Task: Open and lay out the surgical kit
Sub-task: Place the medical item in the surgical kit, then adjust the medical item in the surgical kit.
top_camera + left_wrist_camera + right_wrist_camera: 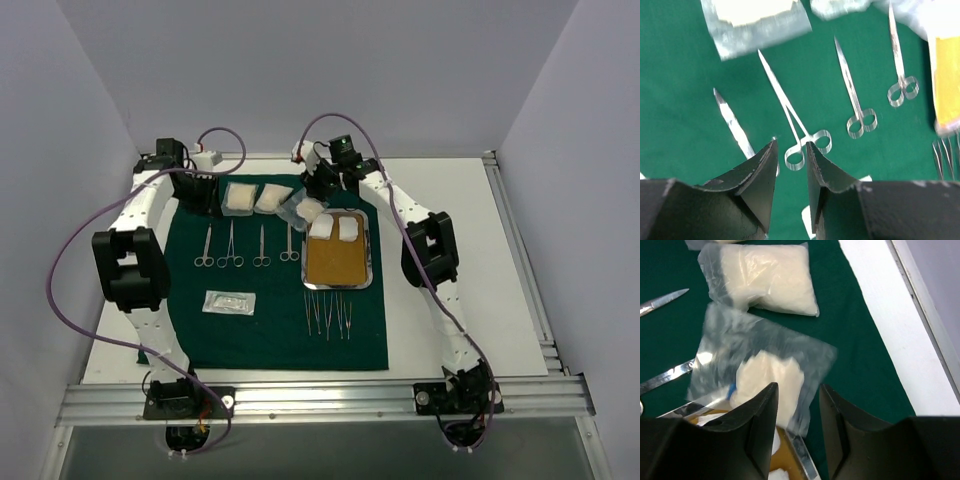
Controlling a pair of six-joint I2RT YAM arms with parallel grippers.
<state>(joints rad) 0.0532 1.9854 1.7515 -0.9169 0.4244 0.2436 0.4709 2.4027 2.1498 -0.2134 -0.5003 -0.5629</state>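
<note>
A big green cloth point(280, 340) lies flat on the white worktop point(450, 300), and the kit is spread out on it. A steel tray point(338, 268) sits on the right side of the cloth. It looks yellow-brown inside, with two white gauze pads point(322, 228) at its top end. Left of the tray, a silver clamp and three silver scissors lie in a row with their rings pointing to the bottom of the frame. Thin tweezers point(328, 315) lie side by side just below the tray. A small clear packet point(228, 302) lies below the clamp and scissors. Two gauze packets point(240, 197) lie next to each other at the top edge of the cloth. The left fingers point(762, 175) hang over the clamp and scissors with a narrow gap and hold nothing. The rings of the clamp show through that gap. The right fingers point(760, 415) are apart and hold nothing. Just past them lies another clear packet of gauze point(765, 365), with one corner on the tray's rim.
</note>
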